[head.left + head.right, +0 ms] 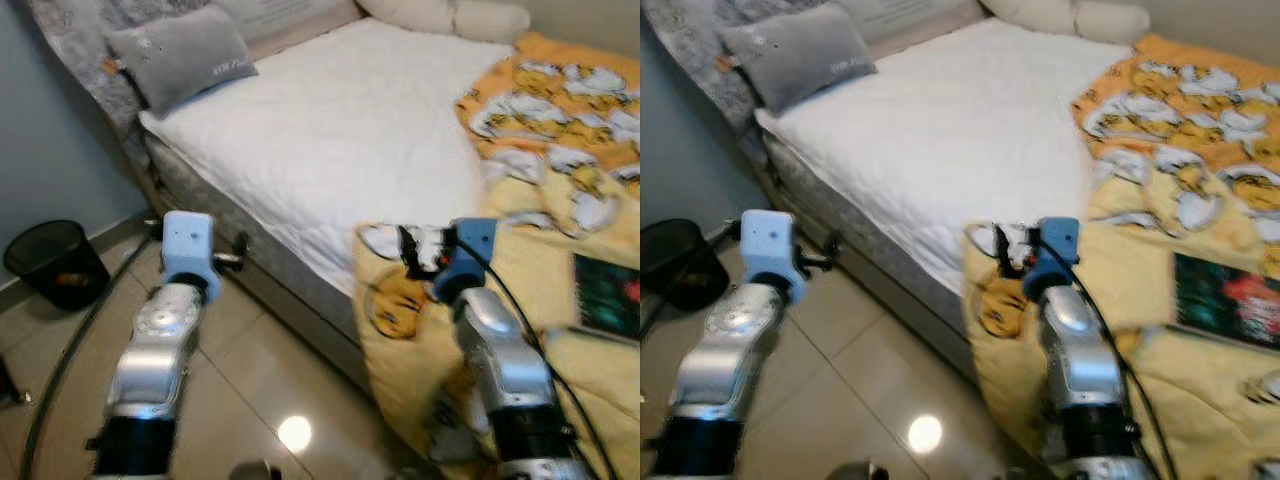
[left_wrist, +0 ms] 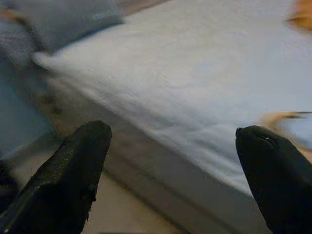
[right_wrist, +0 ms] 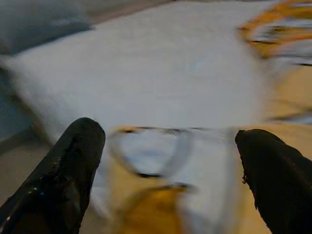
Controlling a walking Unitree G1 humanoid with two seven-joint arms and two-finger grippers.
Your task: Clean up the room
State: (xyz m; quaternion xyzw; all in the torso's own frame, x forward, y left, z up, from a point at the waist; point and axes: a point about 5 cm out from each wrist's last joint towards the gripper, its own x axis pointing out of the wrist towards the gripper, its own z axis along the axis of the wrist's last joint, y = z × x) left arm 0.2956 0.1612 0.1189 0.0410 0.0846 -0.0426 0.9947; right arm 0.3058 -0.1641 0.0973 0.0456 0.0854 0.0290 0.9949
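We stand at the side of the bed, both arms raised in front of us. The thing to deal with looks like the yellow blanket with its cartoon egg print: it lies bunched over the right half of the white mattress, and one corner spills over the edge and hangs toward the tiled floor.

Our right gripper hovers just above that hanging corner with its fingers spread wide and nothing between them. Our left gripper is out over the floor beside the bed frame, also released and empty.

We judge the blanket to be soft, light and limp. It will sag and fold wherever it is lifted and drag rather than slide as one piece. The draped corner or the hem beside it seems the best hold, pinching a fold of fabric.

A dark book rests on the blanket near our right arm and could slip off if we pull.

A grey pillow sits at the head, and a black bin stands by the wall.
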